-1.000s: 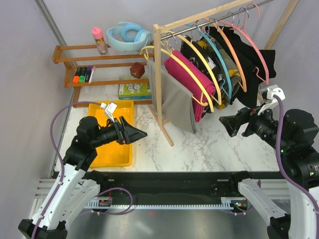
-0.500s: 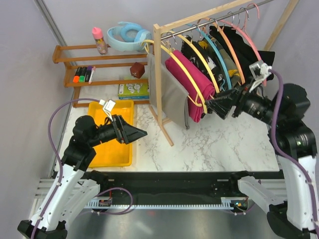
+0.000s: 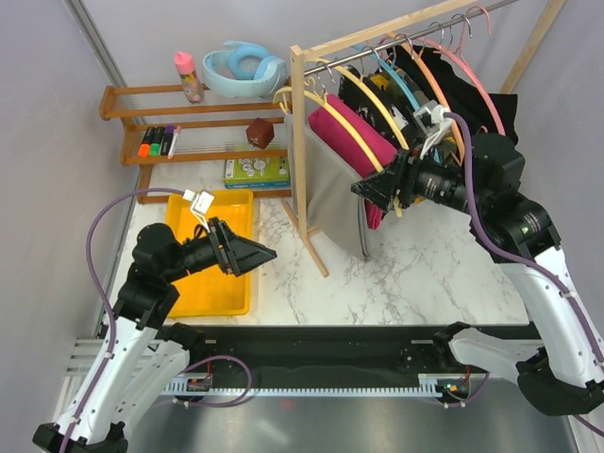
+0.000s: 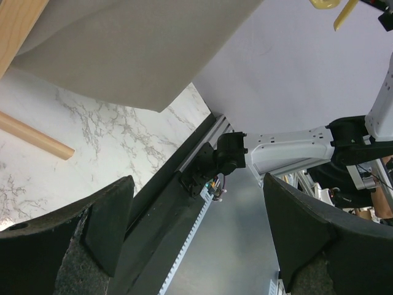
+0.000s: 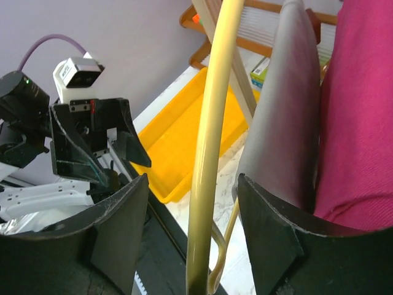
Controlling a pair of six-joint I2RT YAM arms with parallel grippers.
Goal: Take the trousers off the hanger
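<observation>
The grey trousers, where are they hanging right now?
The grey trousers hang, in the top view, at the left end of the rack, beside its wooden post, with the magenta trousers just to their right.

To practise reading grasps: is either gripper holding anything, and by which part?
Nothing is held. The yellow plastic hanger passes between the right gripper's open fingers, untouched; the left gripper is empty.
</observation>
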